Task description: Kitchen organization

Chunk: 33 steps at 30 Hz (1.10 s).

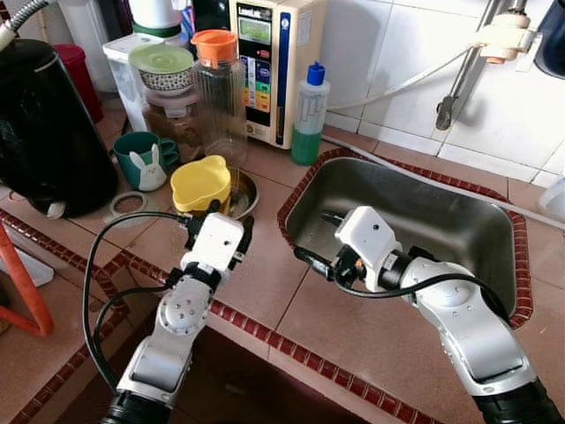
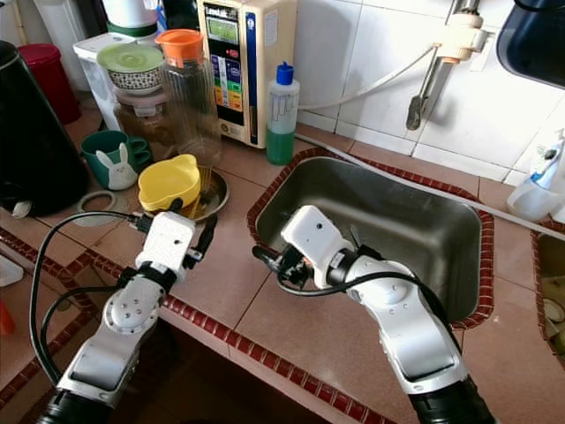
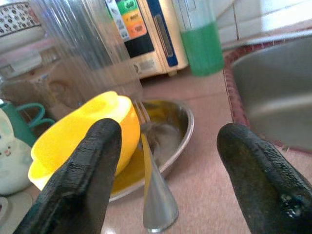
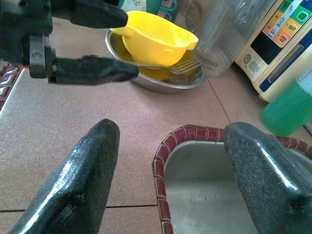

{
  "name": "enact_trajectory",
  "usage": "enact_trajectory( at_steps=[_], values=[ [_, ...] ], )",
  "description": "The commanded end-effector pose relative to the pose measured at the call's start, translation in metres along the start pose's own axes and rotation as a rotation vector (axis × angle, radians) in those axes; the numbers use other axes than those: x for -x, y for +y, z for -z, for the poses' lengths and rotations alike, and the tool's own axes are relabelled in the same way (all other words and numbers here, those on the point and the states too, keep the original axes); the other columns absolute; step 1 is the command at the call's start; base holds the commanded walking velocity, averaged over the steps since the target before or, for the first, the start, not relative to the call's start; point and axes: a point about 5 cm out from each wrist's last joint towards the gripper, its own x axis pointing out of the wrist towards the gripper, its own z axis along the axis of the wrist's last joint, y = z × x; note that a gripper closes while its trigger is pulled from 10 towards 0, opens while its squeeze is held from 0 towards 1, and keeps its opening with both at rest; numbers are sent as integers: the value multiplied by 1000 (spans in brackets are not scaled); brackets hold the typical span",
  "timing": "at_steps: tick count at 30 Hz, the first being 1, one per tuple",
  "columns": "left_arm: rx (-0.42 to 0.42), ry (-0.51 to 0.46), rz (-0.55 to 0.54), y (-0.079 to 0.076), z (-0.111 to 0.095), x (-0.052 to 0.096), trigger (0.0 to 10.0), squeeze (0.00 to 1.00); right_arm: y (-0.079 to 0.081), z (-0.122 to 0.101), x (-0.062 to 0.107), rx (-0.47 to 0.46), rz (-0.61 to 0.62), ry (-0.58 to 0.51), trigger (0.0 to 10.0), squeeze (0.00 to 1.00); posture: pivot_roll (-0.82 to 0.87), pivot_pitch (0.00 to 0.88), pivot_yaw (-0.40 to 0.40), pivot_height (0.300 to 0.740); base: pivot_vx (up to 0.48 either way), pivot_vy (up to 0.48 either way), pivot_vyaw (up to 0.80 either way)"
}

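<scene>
A yellow bowl (image 1: 200, 182) lies tilted in a shallow steel dish (image 1: 246, 196) on the tiled counter, left of the sink (image 1: 459, 231). A fork (image 3: 155, 197) rests in the dish, its handle pointing out toward me. My left gripper (image 1: 217, 218) is open just in front of the dish, and in the left wrist view the fork handle lies between its fingers (image 3: 83, 170) without touching them. My right gripper (image 1: 318, 237) is open with nothing in it, low over the sink's near left corner, pointing toward the dish.
Behind the dish stand a ribbed glass jar with an orange lid (image 1: 217, 88), a green soap bottle (image 1: 309, 115) and a water purifier (image 1: 269, 62). A green rabbit mug (image 1: 141, 161) and a large black pot (image 1: 44, 124) are at the left. The counter's red-tiled edge (image 1: 265, 334) runs close in front.
</scene>
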Motion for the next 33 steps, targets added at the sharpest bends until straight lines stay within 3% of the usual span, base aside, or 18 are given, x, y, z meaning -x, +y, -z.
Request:
enact_trajectory(
  at_steps=[1, 9, 13, 14, 15, 16, 26, 27, 28, 32, 33],
  values=[
    [-8, -11, -3, 0, 0, -1, 10000, 1000, 1, -2, 1, 12, -5, -4, 10000, 0, 101, 3, 4, 740, 0, 0, 0],
    [-55, 7, -16, -1, 9, -1, 10000, 1000, 1, -2, 2, 12, -6, -3, 10000, 0, 100, 5, 5, 740, 0, 0, 0],
    [-40, 30, -24, 0, 14, -2, 10000, 1000, 1, -2, 2, 13, -6, -4, 10000, 0, 99, 5, 5, 740, 0, 0, 0],
    [-36, 35, -27, 0, 15, -3, 10000, 255, 0, -2, 2, 13, -6, -3, 10000, 0, 97, 5, 5, 740, 0, 0, 0],
    [-34, 37, -29, 0, 16, -3, 10000, 255, 0, -2, 2, 14, -5, -3, 10000, 0, 97, 5, 5, 740, 0, 0, 0],
    [-24, 44, -34, 0, 17, -4, 10000, 0, 0, -2, 2, 13, -5, -3, 10000, 0, 97, 5, 5, 740, 0, 0, 0],
    [-2, 64, -30, -1, 22, -12, 10000, 0, 0, -3, 3, 15, -3, -2, 10000, 0, 90, 7, 4, 740, 0, 0, 0],
    [-3, 64, -27, -2, 22, -13, 6863, 0, 0, -3, 3, 16, -2, -2, 10000, 0, 90, 7, 4, 740, 0, 0, 0],
    [-3, 64, -27, -2, 22, -13, 6863, 0, 0, -3, 3, 16, -2, -2, 10000, 0, 90, 7, 4, 740, 0, 0, 0],
    [-7, 53, -15, -2, 21, -18, 627, 0, 0, -3, 3, 15, -2, -1, 10000, 0, 89, 7, 4, 740, 0, 0, 0],
    [-6, 51, -18, -2, 21, -20, 627, 0, 0, -3, 3, 16, -2, -1, 10000, 0, 88, 8, 4, 740, 0, 0, 0]
  ],
)
